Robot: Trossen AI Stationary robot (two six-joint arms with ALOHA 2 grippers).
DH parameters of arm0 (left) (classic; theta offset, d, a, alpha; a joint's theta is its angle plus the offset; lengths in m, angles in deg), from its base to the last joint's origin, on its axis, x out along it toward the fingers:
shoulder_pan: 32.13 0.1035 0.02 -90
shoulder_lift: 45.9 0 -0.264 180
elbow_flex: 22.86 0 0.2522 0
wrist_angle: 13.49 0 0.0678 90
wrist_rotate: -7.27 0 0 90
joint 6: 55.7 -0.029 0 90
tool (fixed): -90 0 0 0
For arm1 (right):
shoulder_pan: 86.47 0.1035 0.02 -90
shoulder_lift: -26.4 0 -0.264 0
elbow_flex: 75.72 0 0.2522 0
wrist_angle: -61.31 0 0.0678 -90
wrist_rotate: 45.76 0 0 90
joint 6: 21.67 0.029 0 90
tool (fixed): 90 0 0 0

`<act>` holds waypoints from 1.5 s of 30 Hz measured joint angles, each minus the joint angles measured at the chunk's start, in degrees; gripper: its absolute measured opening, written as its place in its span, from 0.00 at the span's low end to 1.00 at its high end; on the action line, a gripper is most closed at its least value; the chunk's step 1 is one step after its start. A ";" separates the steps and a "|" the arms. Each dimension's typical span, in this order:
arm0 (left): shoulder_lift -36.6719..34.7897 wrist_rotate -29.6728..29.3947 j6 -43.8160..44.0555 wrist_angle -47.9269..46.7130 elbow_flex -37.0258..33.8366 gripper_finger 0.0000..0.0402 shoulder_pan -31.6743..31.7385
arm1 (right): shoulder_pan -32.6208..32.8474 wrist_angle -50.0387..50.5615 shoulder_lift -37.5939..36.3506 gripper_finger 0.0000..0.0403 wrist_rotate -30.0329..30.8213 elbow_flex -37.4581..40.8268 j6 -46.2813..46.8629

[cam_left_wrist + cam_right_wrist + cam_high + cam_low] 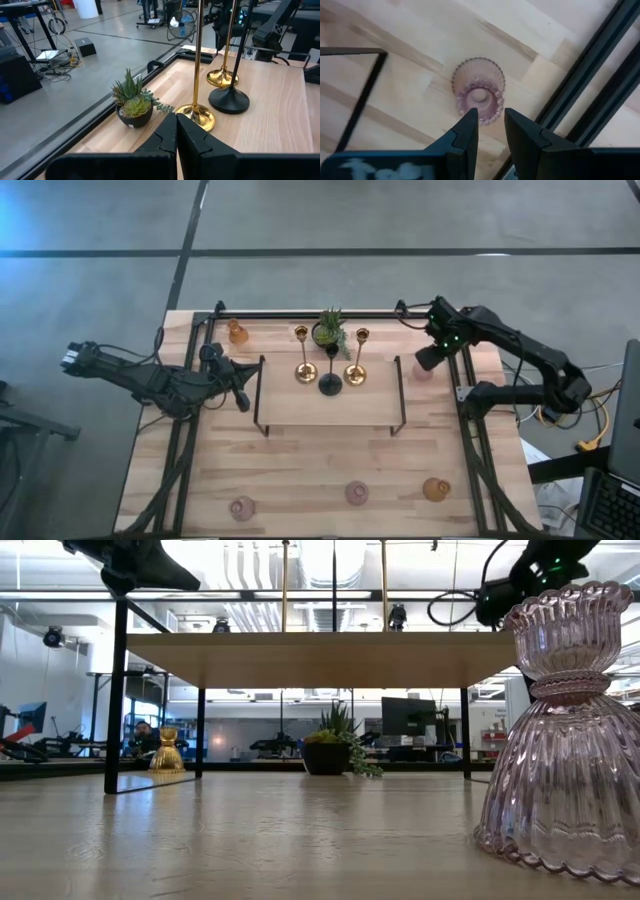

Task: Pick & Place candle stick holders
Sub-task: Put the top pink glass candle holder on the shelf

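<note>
Two slim gold holders (305,370) (355,372) and a slim black one (330,384) stand on their round bases on the raised wooden shelf (300,405). They also show in the left wrist view: gold (197,114), gold (223,76), black (229,100). My right gripper (428,358) is open, pointing down just above a squat pink glass holder (478,89) that stands on the table right of the shelf. My left gripper (242,398) is shut and empty at the shelf's left end. An amber holder (237,332) stands at the far left. Two pink holders (242,507) (357,493) and an amber one (435,489) stand near the front edge.
A small potted green plant (330,330) stands at the shelf's far edge. The shelf's thin black legs (402,395) stand close to the pink holder, and the table's black side rail (600,65) runs just beyond it. A bare stretch of table (330,460) lies between the shelf and the front row.
</note>
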 joint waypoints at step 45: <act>0.00 0.21 0.91 0.00 0.00 0.01 -0.04 | -1.64 18.99 -2.41 0.05 0.09 -23.08 -6.77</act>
